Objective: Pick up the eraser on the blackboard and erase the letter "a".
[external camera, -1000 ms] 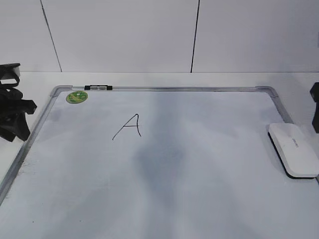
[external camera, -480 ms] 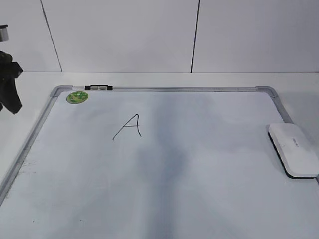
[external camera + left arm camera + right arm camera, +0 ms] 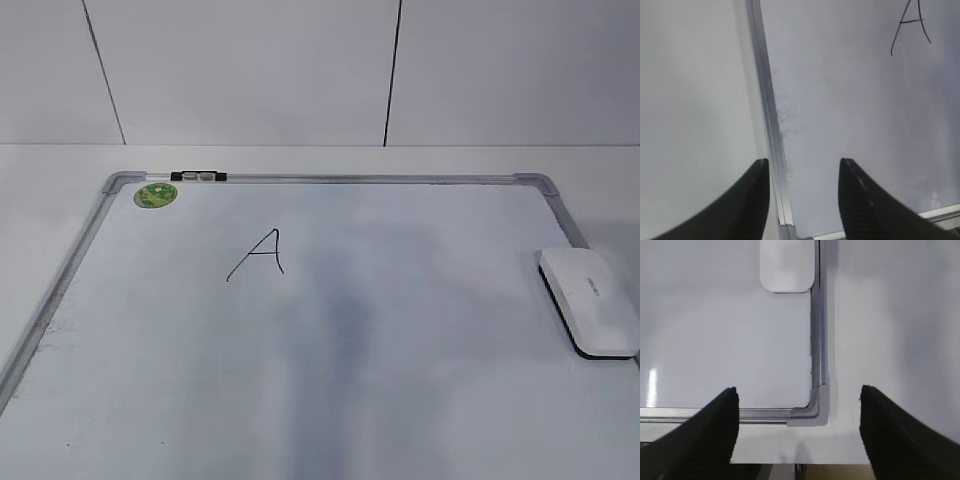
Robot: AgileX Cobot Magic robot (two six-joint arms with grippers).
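Note:
The eraser (image 3: 590,300), a white oblong block with a black underside, lies at the right edge of the blackboard (image 3: 350,179), a white board with a silver frame. An angular capital "A" (image 3: 257,255) is written left of centre. No lowercase cursive "a" is in view. Neither gripper shows in the exterior view. My left gripper (image 3: 802,165) is open and empty over the board's left frame (image 3: 767,100) near a corner, with the capital "A" (image 3: 910,25) ahead. My right gripper (image 3: 797,392) is open and empty over the board's corner (image 3: 812,412), with the eraser (image 3: 787,265) ahead.
A round green sticker (image 3: 155,194) sits in the board's far left corner, next to a small black and silver clip (image 3: 198,177) on the top frame. A white panelled wall (image 3: 300,70) stands behind the table. The table's front edge (image 3: 800,465) lies just past the board's corner.
The left arm has risen and left the exterior view on the left. The right arm at the right edge has gone from view too. The eraser has not moved.

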